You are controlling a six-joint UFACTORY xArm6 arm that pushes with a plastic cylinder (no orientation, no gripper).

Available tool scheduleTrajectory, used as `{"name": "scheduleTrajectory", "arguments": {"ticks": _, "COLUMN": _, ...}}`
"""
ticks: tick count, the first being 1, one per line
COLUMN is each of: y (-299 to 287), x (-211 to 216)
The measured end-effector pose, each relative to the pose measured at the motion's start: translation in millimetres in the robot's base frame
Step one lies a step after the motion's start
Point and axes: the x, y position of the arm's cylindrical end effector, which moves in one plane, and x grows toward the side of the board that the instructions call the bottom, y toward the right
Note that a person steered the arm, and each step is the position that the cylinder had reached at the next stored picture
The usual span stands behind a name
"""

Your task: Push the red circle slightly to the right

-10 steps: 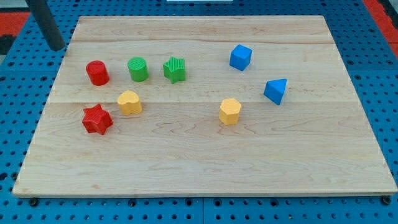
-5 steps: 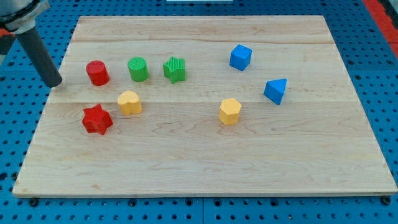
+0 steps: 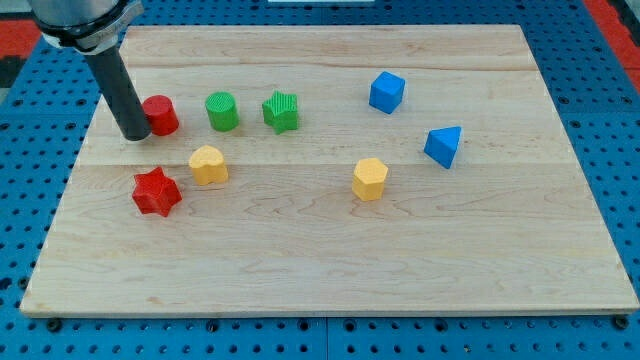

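Observation:
The red circle [image 3: 162, 115] stands at the upper left of the wooden board [image 3: 330, 250]. My tip [image 3: 133, 136] is down on the board right against the red circle's left side; the dark rod covers the circle's left edge. A green circle [image 3: 221, 111] stands a short way to the red circle's right, with a green star [image 3: 281, 111] beyond it.
A red star [image 3: 156, 191] and a yellow block [image 3: 208, 164] lie below the red circle. A yellow hexagon [image 3: 369, 179] sits mid-board. A blue cube [image 3: 386, 92] and a blue triangle [image 3: 444, 146] are at the right.
The rod has come from off the board's upper left, down and to the right, until my tip is at the red circle's left side. The red circle has moved slightly to the right; no other block has visibly moved.

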Motion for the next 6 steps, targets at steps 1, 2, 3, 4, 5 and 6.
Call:
{"name": "scheduleTrajectory", "arguments": {"ticks": 1, "y": 8.2, "x": 1.9}}
{"name": "scheduleTrajectory", "arguments": {"ticks": 2, "y": -3.6, "x": 48.2}}
{"name": "scheduleTrajectory", "arguments": {"ticks": 3, "y": -52.1, "x": 101.3}}
{"name": "scheduleTrajectory", "arguments": {"ticks": 4, "y": 6.6, "x": 160.8}}
{"name": "scheduleTrajectory", "arguments": {"ticks": 5, "y": 60.8, "x": 153.7}}
{"name": "scheduleTrajectory", "arguments": {"ticks": 6, "y": 42.5, "x": 111.3}}
